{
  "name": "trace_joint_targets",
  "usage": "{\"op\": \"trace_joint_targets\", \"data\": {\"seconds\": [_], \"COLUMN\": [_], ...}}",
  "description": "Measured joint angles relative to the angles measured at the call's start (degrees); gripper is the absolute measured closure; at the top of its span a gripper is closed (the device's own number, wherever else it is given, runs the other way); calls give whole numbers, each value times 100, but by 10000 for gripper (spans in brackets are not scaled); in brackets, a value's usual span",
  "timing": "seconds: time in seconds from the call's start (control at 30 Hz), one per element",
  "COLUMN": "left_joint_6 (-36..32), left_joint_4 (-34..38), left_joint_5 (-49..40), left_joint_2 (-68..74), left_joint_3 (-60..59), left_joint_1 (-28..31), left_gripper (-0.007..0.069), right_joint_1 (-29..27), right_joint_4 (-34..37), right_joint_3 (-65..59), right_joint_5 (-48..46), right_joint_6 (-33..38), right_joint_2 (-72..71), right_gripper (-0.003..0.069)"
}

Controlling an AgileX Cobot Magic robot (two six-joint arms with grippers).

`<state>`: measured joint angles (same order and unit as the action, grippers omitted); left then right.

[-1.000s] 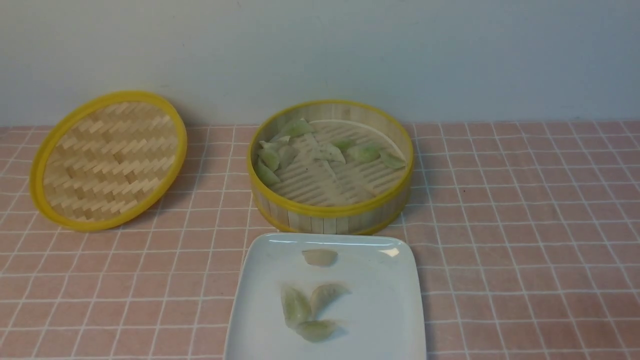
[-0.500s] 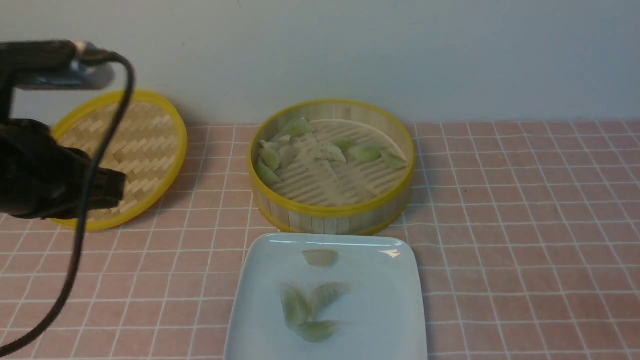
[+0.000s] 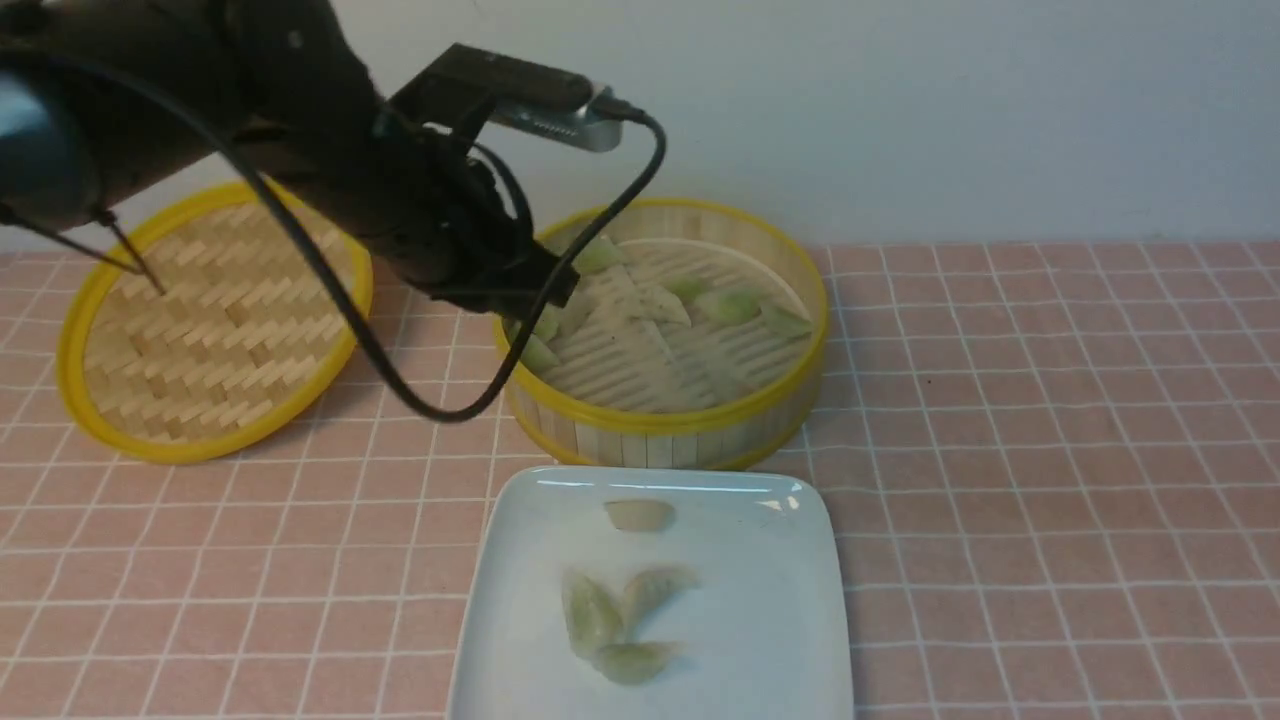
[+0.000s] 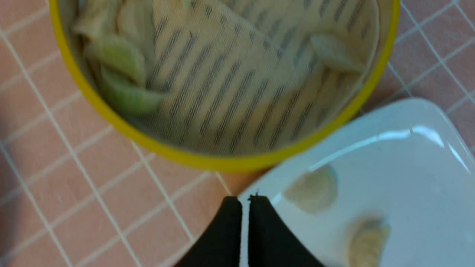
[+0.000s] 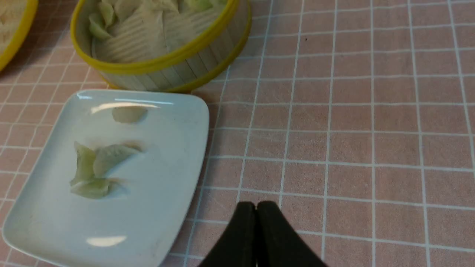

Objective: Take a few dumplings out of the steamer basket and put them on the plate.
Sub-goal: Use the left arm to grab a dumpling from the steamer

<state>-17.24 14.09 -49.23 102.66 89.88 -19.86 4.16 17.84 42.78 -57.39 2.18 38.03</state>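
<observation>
The steamer basket stands at the middle back and holds several dumplings. The white plate lies in front of it with several dumplings on it. My left gripper hangs over the steamer's left rim. In the left wrist view the left gripper is shut with a hair-thin slit and empty, above the gap between the steamer and the plate. My right gripper is shut and empty over the cloth, right of the plate. It is outside the front view.
The flat woven lid leans at the back left, partly behind my left arm and its cable. A pink checked cloth covers the table. A pale wall stands close behind the steamer.
My left arm has swung in from the left edge, over the lid, to the steamer's left rim. The dumplings, the steamer and the plate have not moved.
</observation>
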Motion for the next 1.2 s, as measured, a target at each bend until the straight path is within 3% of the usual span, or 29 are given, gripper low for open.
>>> {"op": "trace_joint_targets", "data": {"seconds": [0.1,0.27,0.43,0.53,0.73,0.9,0.97,1.0,1.07,1.13,1.2], "left_joint_6": [0,41,75,62,19,14,14,14,14,14,14], "left_joint_4": [-89,-14,86,93,0,-203,-215,-215,-221,-239,-239], "left_joint_5": [281,407,416,421,491,503,484,459,439,431,398], "left_joint_2": [606,1890,2897,3284,3748,3873,3873,3867,3844,3806,3738], "left_joint_3": [708,1957,2825,3179,3474,3473,3473,3473,3473,3475,3475], "left_joint_1": [-140,-215,-215,-215,-215,-215,-215,-215,-215,-215,-215], "left_gripper": [526,333,193,157,155,208,308,407,533,595,608], "right_joint_1": [0,0,0,0,0,0,0,0,0,0,0], "right_joint_4": [70,179,210,266,343,508,538,538,538,543,550], "right_joint_3": [42,46,66,66,66,66,66,66,66,71,71], "right_joint_5": [-17,26,79,73,68,58,45,38,-12,-93,-144], "right_joint_6": [20,25,25,25,25,25,25,25,25,25,25], "right_joint_2": [245,320,314,314,314,314,314,314,314,314,314], "right_gripper": [673,673,673,673,673,673,673,673,673,673,673]}}
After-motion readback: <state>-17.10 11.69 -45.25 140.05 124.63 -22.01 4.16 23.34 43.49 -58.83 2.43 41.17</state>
